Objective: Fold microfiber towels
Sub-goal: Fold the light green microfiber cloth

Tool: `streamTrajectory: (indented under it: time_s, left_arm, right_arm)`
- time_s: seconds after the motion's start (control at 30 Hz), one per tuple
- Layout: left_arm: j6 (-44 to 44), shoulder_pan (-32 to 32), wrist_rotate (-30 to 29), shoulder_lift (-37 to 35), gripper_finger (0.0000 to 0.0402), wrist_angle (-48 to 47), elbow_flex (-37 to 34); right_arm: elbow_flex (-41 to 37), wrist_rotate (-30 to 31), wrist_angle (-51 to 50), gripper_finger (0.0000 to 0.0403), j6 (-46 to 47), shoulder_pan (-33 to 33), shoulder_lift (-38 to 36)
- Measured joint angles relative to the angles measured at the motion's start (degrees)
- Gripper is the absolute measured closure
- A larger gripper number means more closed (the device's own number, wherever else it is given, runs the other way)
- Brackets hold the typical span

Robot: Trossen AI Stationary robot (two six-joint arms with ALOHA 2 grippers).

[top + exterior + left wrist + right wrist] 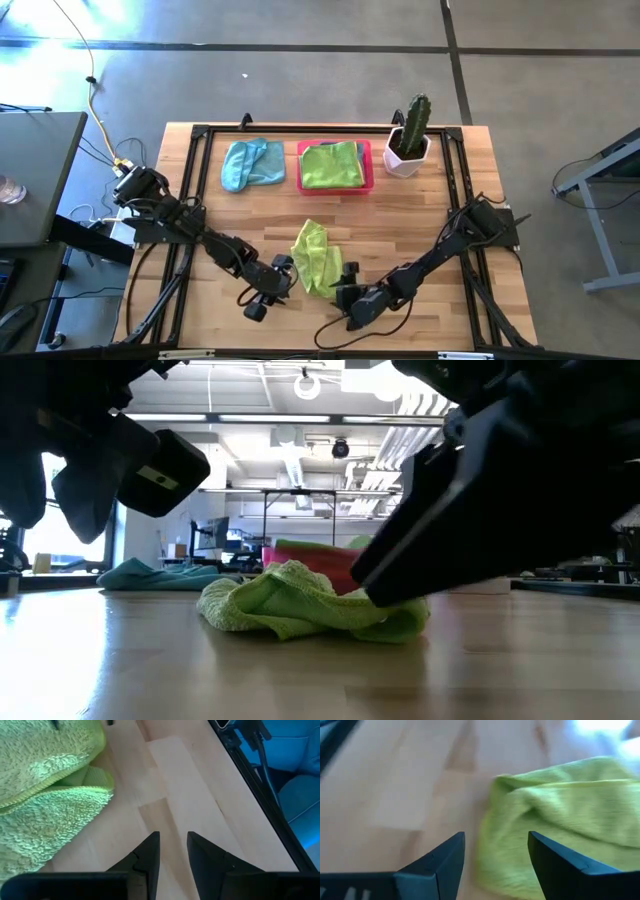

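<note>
From above I see a crumpled lime green towel (314, 258) near the table's (420, 215) front edge, my left gripper (280, 278) beside it, my right gripper (345, 290) at its other side. A blue towel (251, 163) and a pink tray (367, 165) holding another green towel (331, 164) lie farther back. My left wrist view shows fingers (149, 852) slightly parted over bare wood. My right wrist view shows fingers (445, 860) wide apart, empty, facing the towel.

Open lab or workshop, concrete floor (300, 80), ceiling strip lights (300, 418), exposed ducts (290, 460), desks (210, 540)
</note>
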Motion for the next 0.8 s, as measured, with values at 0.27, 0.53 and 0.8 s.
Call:
streamTrajectory:
  time_s: [0.27,0.53,0.8]
  left_arm:
    - [-1.2,0.4,0.0,0.0,0.0311,-0.2,0.0]
    - [-2.0,0.4,0.0,0.0,0.0311,-0.2,0.0]
    - [-2.0,0.4,0.0,0.0,0.0312,-0.2,0.0]
  right_arm:
    - [0.0,-2.3,-1.0,0.0211,-0.3,-0.2,0.3]
    - [0.0,-0.9,1.6,0.0223,3.2,1.0,0.6]
    - [0.1,2.2,1.4,0.0253,4.1,1.0,3.0]
